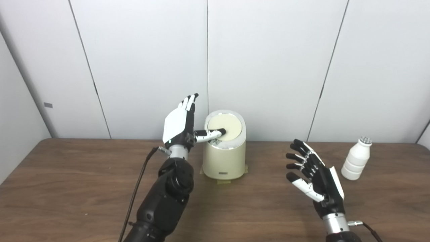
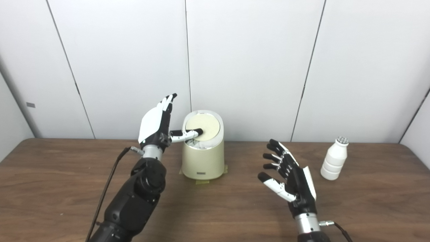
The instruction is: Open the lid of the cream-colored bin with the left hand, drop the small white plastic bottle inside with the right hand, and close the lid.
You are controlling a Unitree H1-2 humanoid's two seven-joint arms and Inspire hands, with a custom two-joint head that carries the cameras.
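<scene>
— Hovering nearest us is the right hand [image 1: 314,174], fingers partly curled, palm turned inward, holding nothing. It is waiting above the table [image 1: 67,188], well short of anything.

— And the bottle it is meant to take?

— The small white plastic bottle [image 1: 356,159] is standing upright further right, apart from that hand, untouched.

— What is the left one doing?

— The left hand [image 1: 179,124] is reaching further back, fingers straight and pointing up, gripping nothing. Its thumb [image 1: 211,134] is lying across the lid [image 1: 225,126] of the cream-colored bin [image 1: 224,161], pressing on it or just resting there; I cannot say which. The lid is looking tilted, though whether it is opening I cannot tell.

— So the first step?

— I am judging it so: lid-opening is in hand. Next, the thumb needs to get the lid clear and keep it held, while the right hand is going sideways for the bottle. Behind it all, plain white wall panels [image 1: 268,50].
</scene>
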